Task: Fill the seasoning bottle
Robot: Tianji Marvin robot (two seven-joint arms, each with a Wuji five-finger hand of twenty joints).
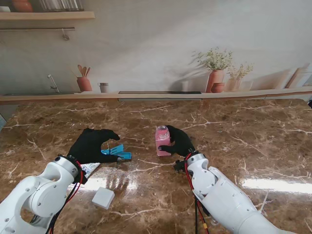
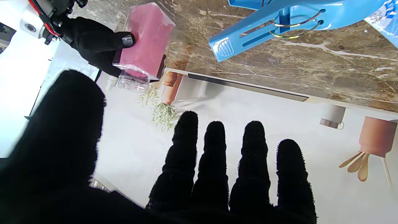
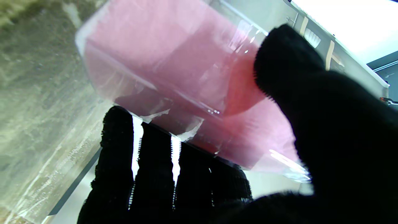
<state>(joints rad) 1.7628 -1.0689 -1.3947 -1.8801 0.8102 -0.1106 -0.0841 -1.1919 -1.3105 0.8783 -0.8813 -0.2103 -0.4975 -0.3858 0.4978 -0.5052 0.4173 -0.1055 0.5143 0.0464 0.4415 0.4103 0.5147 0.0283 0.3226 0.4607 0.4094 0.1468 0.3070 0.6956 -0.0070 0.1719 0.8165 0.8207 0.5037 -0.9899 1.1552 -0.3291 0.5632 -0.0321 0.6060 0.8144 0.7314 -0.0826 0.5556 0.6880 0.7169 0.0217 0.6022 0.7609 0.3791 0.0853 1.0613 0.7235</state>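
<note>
- The seasoning bottle (image 1: 163, 140) stands near the middle of the marble surface (image 1: 253, 136), a little to the right of centre, with your right hand (image 1: 179, 141) wrapped round it.
- The right hand is closed on the bottle: in its wrist view the thumb (image 3: 311, 93) presses one flat side, and the other fingers (image 3: 155, 161) curl behind the opposite side.
- The bottle is clear, square-sided and holds pink contents almost to the shoulder. Judge it rigid, smooth and likely slippery, with moderate weight from what is inside.
- A grip across two flat faces at mid-height, as now, looks the safest hold; the narrow neck gives less to press against.
- Its long axis runs upright, mouth pointing up. It seems to lean very slightly, though you cannot be sure. No cap shows on the neck.
- Your left hand (image 1: 91, 145) hovers on the left of the surface with fingers (image 2: 214, 161) spread and holding nothing.
- A blue clip (image 1: 117, 152) lies just beside those fingertips. It appears to clamp a blue and white pouch (image 2: 384, 20), probably the refill, seen only at the frame edge.
- A small white block (image 1: 103, 197) sits nearer to you, well apart from the bottle.
</note>
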